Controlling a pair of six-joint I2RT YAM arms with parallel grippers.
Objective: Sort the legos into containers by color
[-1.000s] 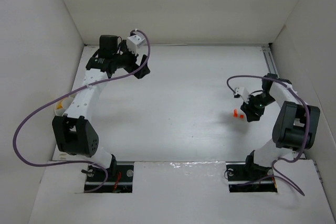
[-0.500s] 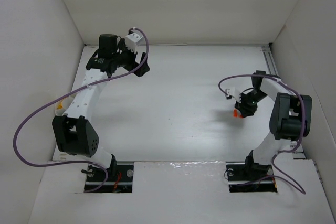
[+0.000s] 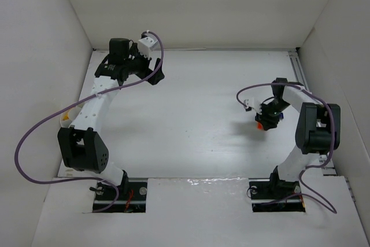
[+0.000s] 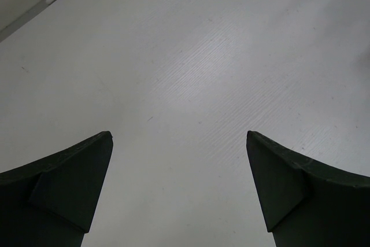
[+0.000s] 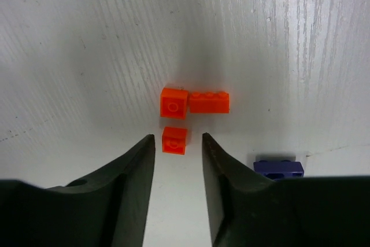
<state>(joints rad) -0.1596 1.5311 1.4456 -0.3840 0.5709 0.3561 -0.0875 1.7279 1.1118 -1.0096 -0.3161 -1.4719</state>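
Three orange legos lie close together on the white floor: a square one (image 5: pixel 174 103), a long one (image 5: pixel 209 102) and a small one (image 5: pixel 174 140). My right gripper (image 5: pixel 177 137) is open and low over them, with the small brick just between its tips and a gap on each side. In the top view the right gripper (image 3: pixel 264 120) covers most of the orange legos (image 3: pixel 260 124). A purple-blue lego (image 5: pixel 278 168) lies beside the right finger. My left gripper (image 4: pixel 179 137) is open over bare floor at the far left (image 3: pixel 151 73).
A whitish container (image 3: pixel 67 117) with something yellow in it sits by the left wall, partly hidden behind the left arm. White walls enclose the floor on three sides. A rail (image 3: pixel 296 67) runs along the right wall.
My right gripper has moved left and away from the base, from beside the orange legos to over them, and its jaws have narrowed. The left arm has barely moved.
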